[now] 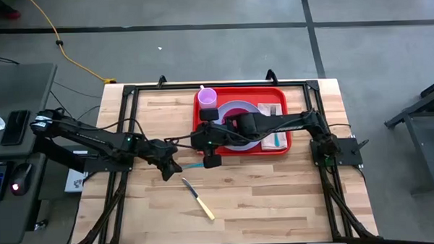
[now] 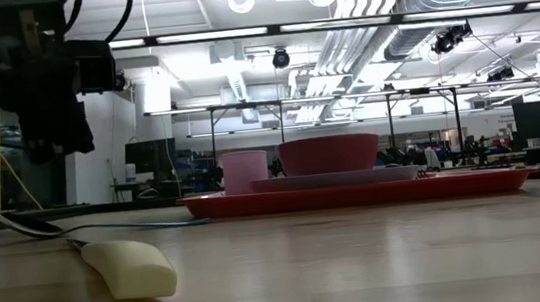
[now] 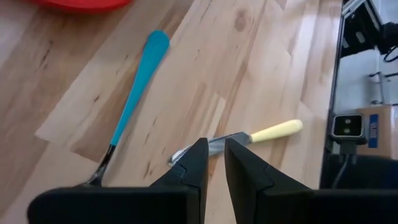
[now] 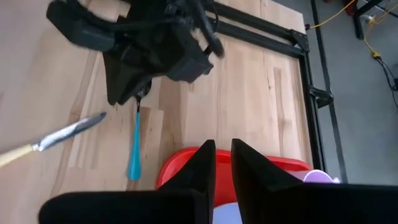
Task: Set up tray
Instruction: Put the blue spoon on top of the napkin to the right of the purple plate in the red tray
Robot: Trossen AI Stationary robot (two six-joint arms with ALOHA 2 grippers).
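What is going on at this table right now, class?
Two robot arms are setting up a red tray, which already holds a lavender plate, a bowl, a pink cup and a teal utensil. The left gripper hovers over a teal-handled utensil and a yellow-handled knife, both on the table. The right gripper hangs over the tray's edge, gripping nothing.

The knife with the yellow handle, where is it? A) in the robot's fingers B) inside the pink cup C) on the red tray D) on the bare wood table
D: the knife lies alone on the table, apart from the tray.
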